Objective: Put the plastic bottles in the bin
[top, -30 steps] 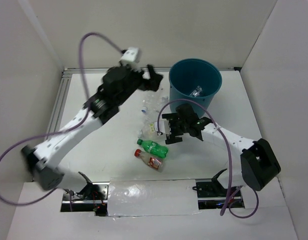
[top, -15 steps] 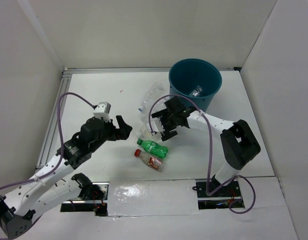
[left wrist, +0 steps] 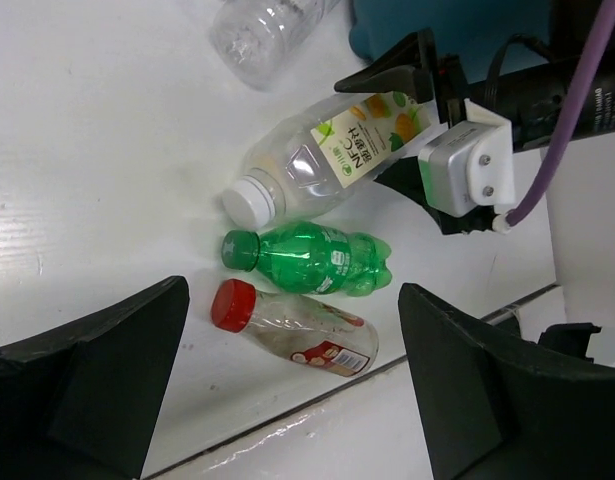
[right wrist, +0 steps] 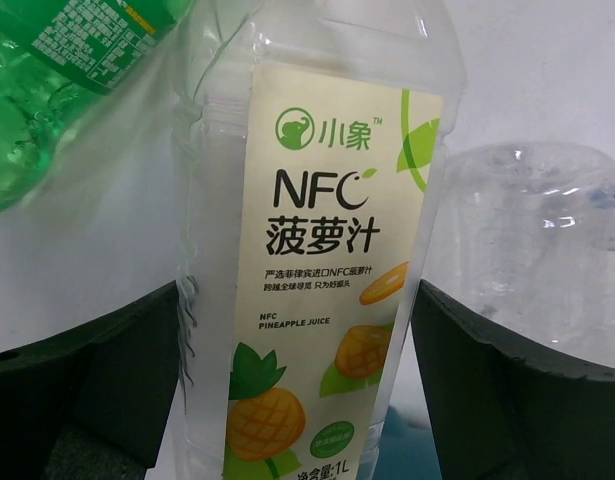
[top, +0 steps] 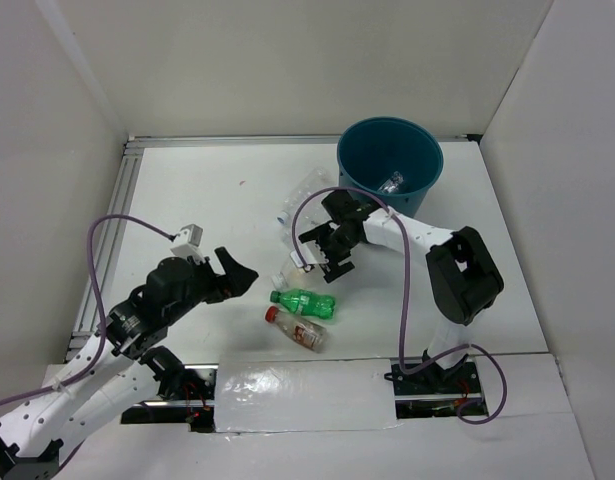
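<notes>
The teal bin [top: 359, 176] stands at the back right with one clear bottle [top: 392, 183] inside. A second clear bottle [top: 305, 192] lies left of the bin. The white-orange labelled bottle [top: 290, 266] lies on the table. My right gripper [top: 325, 252] has closed, its fingers [right wrist: 97, 380] on either side of that bottle's body [right wrist: 327, 250]. The green bottle [top: 303, 302] and the red-capped bottle [top: 297, 328] lie just in front of it. My left gripper [top: 239, 276] is open and empty, hovering left of these bottles [left wrist: 312, 260].
The white side walls close in the table on the left, back and right. A strip of white tape [top: 302, 390] runs along the front edge between the arm bases. The left arm's purple cable [top: 107, 235] loops over the left side.
My left arm has pulled back from the far clear bottle to the near left. My right gripper has moved left onto the labelled bottle. The green bottle has shifted slightly.
</notes>
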Motion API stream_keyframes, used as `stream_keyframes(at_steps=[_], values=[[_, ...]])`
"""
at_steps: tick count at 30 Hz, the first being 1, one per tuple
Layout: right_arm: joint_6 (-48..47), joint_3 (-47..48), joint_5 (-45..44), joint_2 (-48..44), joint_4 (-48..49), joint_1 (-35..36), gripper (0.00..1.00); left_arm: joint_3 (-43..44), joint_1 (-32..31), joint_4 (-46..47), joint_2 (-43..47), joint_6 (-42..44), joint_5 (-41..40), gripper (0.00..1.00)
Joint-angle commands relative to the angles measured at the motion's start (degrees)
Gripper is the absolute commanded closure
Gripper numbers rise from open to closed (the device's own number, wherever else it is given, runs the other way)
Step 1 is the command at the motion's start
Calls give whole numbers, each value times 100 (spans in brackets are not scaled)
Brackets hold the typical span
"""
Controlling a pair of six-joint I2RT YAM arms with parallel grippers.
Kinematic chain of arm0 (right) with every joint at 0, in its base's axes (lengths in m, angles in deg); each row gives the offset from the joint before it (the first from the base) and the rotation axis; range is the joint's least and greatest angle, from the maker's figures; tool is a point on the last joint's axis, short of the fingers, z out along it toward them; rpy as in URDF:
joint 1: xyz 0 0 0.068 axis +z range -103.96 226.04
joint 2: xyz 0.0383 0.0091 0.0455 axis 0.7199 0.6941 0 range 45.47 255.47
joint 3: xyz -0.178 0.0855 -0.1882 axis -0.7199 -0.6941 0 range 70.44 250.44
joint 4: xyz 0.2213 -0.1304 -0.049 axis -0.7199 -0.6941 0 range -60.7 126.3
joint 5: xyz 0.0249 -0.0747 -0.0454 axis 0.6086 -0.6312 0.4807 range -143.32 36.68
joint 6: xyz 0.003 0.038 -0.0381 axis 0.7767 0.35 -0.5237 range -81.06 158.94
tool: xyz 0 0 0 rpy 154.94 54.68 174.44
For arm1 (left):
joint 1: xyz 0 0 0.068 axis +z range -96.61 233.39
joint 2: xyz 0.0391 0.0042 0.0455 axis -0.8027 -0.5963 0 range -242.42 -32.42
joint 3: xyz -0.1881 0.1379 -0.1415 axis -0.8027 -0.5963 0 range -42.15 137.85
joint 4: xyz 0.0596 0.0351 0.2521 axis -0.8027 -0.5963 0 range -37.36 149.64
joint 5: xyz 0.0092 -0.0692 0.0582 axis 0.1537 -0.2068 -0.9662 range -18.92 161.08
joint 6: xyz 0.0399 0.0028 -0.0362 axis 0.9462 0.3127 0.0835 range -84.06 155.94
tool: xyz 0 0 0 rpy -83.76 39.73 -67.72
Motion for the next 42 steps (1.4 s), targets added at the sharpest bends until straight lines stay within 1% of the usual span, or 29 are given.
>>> stream_keyframes(at_steps=[1,2,3,4,5,6,7,8,9,10,11,12,18,20,21,23,24,25,28,30,32,33,35,37,39,41,42], values=[[476,206,55,-67,-922,155,72,-85,-58,19,21,-313,190,2],[834,346,151,-138,-922,207,84,-86,-58,-42,21,-383,242,2],[1038,408,221,-217,-922,208,92,-86,-58,-94,21,-384,242,2],[1214,478,274,-305,-869,260,92,-86,-58,-156,21,-462,295,2],[1616,540,379,-497,-791,261,92,-86,-58,-252,21,-541,295,2],[1812,697,450,-595,-790,339,92,-86,-58,-375,21,-768,295,2],[1996,777,520,-683,-720,401,93,-86,-58,-681,21,-927,295,2],[2407,856,573,-866,-606,401,94,-86,-58,-832,21,-1094,295,2],[2803,1040,574,-1034,-457,593,96,-138,-58,-1051,21,-1548,295,3],[2807,1042,574,-1035,-456,595,96,-138,-58,-1166,21,-1553,295,3],[3190,1042,469,-1209,-256,595,98,-138,-58,-1272,21,-1901,365,3],[3350,1111,468,-1289,-167,664,100,-138,-58,-1342,73,-2043,366,3],[4352,1339,4,-1808,484,665,100,-402,-58,-1422,285,-3211,620,3],[4651,1472,-50,-1914,721,534,100,-464,-58,-1282,285,-3354,699,3],[4940,1568,-120,-1975,922,472,100,-464,-58,-1221,146,-3407,752,3],[5240,1954,-121,-1976,1099,227,100,-533,-58,-993,-30,-3477,901,3],[5650,2199,-121,-2028,1430,69,100,-612,-58,-765,-362,-3538,1119,3],[5654,2306,-121,-2028,1434,67,100,-613,-58,-763,-365,-3609,1121,3],[5979,2762,-375,-1976,1829,-345,100,-832,-111,-105,-698,-3740,1472,3],[5980,2948,-446,-1906,1829,-740,100,-946,-181,307,-1015,-3802,1534,3],[5980,2949,-446,-1853,1829,-1047,100,-947,-261,458,-1217,-3855,1587,3],[5980,2949,-307,-1853,1829,-1397,100,-947,-348,528,-1409,-3855,1587,3],[5892,2739,-60,-1853,1829,-1811,94,-947,-454,652,-1613,-3934,1517,1],[5830,2685,194,-1739,1620,-2032,86,-947,-637,888,-1884,-3995,1517,1],[5830,2554,397,-1738,1513,-2313,57,-1000,-761,1108,-2035,-4162,1456,1],[5900,2465,450,-1738,1408,-2446,21,-1000,-972,1171,-2219,-4267,1394,1],[5961,2396,555,-1738,1407,-2586,0,-1052,-1042,1232,-2272,-4321,1316,1]])
